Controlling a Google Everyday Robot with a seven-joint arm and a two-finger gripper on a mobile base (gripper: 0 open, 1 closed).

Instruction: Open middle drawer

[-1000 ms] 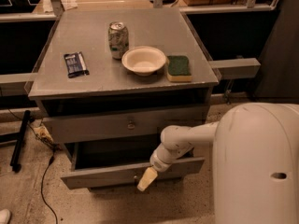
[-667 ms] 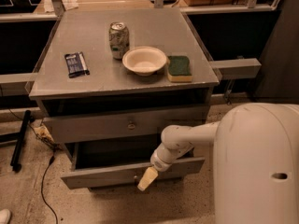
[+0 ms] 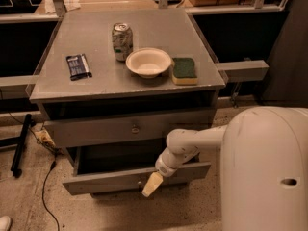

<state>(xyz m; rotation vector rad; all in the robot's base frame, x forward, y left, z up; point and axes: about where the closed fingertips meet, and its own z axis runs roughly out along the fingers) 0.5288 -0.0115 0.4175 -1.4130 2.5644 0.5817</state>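
The middle drawer [image 3: 106, 182] is the grey front standing pulled out of the cabinet, with a dark opening behind it. Its small knob [image 3: 139, 182] sits at the centre of the front. My gripper [image 3: 152, 184] is cream-tipped and points down-left. It rests against the drawer front just right of the knob. My white arm [image 3: 192, 143] reaches to it from the right, over the drawer's right part. The grey drawer front above [image 3: 96, 130], with its own knob [image 3: 135, 128], is shut.
On the cabinet top [image 3: 96, 37] lie a dark wrapped bar [image 3: 78, 66], a soda can [image 3: 122, 41], a white bowl [image 3: 148, 62] and a green-and-yellow sponge [image 3: 185, 70]. My white body [image 3: 269, 172] fills the lower right. A cable [image 3: 45, 186] lies on the floor at left.
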